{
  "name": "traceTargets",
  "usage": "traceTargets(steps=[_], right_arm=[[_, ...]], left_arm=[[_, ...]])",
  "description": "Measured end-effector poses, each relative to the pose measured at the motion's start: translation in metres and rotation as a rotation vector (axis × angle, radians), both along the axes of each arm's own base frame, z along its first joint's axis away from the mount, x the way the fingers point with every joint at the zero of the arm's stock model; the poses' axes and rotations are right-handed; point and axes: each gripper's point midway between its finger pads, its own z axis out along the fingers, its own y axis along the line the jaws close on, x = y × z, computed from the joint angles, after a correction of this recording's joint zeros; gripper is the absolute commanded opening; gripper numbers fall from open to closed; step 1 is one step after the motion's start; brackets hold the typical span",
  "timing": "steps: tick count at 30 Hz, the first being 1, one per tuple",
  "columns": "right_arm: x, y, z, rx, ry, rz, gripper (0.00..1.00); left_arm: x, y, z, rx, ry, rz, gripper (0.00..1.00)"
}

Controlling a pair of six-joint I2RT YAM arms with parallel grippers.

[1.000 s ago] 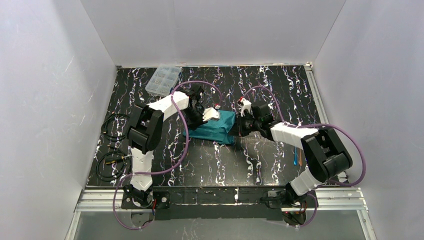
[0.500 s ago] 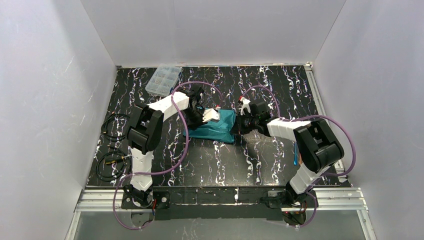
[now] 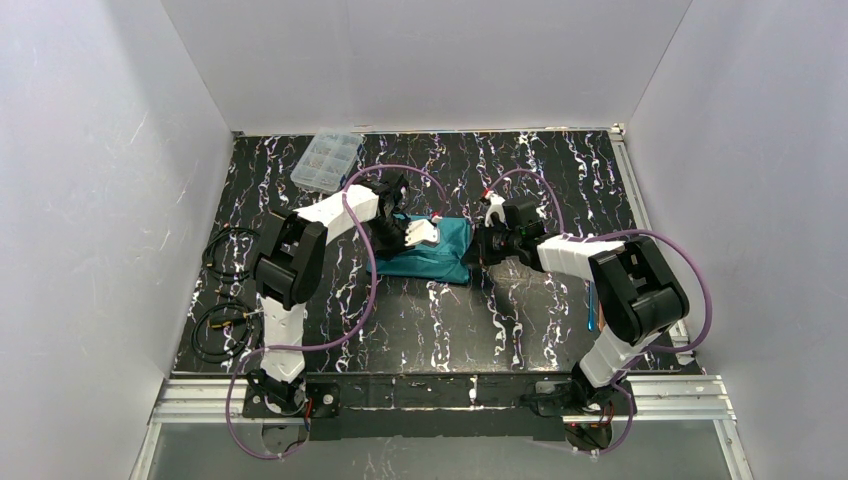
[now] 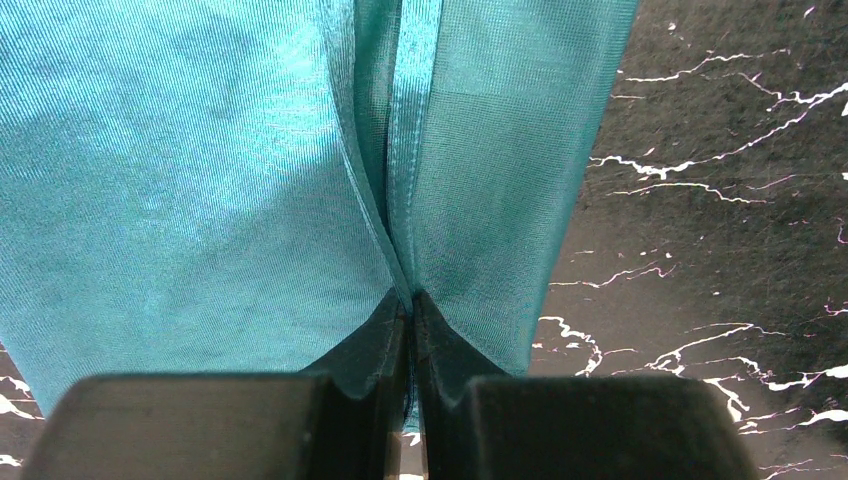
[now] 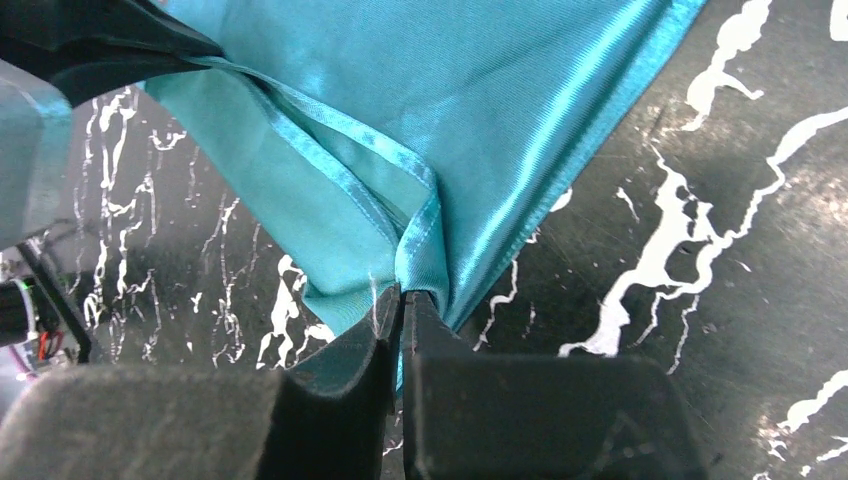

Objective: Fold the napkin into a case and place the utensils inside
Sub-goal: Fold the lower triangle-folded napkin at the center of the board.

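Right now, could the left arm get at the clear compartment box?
Probably not yet: the left gripper is shut on the napkin. The compartment box lies nearby with nothing standing between, so after letting go it likely could.

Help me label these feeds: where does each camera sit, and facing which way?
Top external: above and behind the bases, looking down on the table; both arms show.
Left wrist: on the left arm, looking along the left gripper, shut on the napkin.
Right wrist: likewise, the right gripper shut on its hem.
All three share the napkin.
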Motion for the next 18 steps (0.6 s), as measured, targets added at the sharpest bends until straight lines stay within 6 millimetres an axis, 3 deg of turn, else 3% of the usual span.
traceTargets(steps=[10,18], right_arm=[[0.001,0.007,0.007,0.044,-0.012,0.022,0.1],[0.015,-0.013,-0.019,-0.076,0.036,-0.077,0.09]], left_arm=[[0.0,0.0,0.0,0.003,-0.005,-0.014,0.03],[-0.001,0.0,0.0,0.005,-0.008,-0.019,0.08]])
